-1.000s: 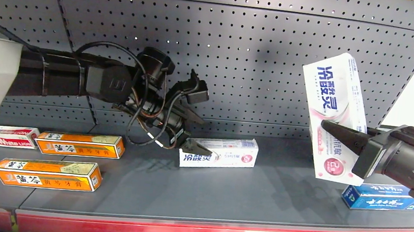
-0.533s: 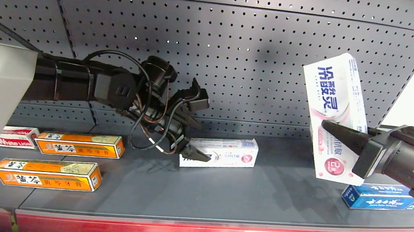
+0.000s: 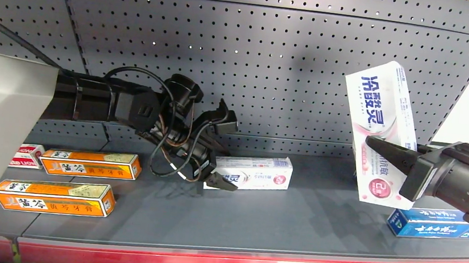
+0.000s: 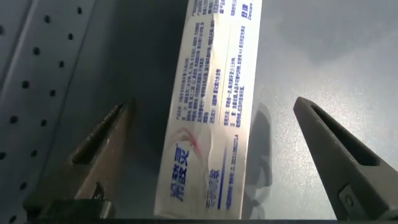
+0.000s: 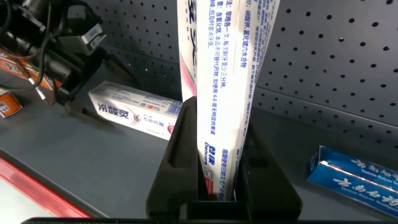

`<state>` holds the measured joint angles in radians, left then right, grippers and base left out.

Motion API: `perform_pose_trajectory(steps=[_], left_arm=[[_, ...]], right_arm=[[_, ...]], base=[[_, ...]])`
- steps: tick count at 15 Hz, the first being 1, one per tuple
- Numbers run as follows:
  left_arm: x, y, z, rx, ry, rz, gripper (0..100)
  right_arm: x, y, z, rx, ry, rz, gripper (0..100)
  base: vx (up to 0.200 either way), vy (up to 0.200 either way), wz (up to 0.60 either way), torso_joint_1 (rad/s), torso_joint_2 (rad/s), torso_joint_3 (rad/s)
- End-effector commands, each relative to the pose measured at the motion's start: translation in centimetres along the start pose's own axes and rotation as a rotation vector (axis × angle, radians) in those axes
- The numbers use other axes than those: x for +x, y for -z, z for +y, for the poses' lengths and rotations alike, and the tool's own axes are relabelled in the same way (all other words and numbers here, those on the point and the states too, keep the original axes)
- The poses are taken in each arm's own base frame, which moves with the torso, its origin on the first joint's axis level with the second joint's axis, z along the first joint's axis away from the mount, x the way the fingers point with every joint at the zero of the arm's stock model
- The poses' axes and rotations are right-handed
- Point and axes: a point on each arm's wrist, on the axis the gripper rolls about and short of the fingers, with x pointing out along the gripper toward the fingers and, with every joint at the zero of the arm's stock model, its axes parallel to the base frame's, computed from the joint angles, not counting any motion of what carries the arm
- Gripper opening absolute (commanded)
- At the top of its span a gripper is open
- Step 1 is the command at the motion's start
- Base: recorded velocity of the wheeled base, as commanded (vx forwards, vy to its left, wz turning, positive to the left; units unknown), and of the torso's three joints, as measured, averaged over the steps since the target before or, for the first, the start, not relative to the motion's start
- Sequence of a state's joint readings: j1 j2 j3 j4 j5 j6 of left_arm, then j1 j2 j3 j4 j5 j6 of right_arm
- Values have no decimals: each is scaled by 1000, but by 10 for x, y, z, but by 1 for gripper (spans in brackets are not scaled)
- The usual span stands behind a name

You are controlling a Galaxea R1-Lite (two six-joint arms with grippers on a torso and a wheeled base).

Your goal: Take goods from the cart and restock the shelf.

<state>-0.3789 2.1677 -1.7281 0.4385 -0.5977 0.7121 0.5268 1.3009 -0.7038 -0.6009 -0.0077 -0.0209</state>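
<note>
Our left gripper [image 4: 211, 106], spread wide, straddles the laid box [image 3: 256, 175] at the shelf [image 3: 251, 220]'s back edge, while our right gripper [image 5: 216, 134] clamps the upright box [image 3: 381, 121] ready for placing.

Flat toothpaste box [image 3: 256, 175], upright toothpaste box [image 3: 378, 107]

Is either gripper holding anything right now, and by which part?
The right gripper clamps the upright toothpaste box near its lower end. The left gripper holds nothing: its open fingers straddle the lying toothpaste box on the shelf without touching.
</note>
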Motion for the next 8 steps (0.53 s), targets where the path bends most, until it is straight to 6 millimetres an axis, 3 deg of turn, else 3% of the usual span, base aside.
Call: perform_pose_trajectory(steps=[1,4,5,8], left_arm=[[3,2,0,-5,5,4,100],[8,4,2,4,15,-1,100],[9,4,2,-2,8,7,0],[11,4,-1,-4,6,26,0]], right_arm=[[0,0,0,-1,2,1,0],[-1,2,-1,-1,4,5,0],[-1,3,-1,-1,2,8,0],[-1,4,-1,-1,2,10,0]], base=[[0,0,0,0,0,0],[0,0,0,0,0,0],[0,0,0,0,0,0],[0,0,0,0,0,0]])
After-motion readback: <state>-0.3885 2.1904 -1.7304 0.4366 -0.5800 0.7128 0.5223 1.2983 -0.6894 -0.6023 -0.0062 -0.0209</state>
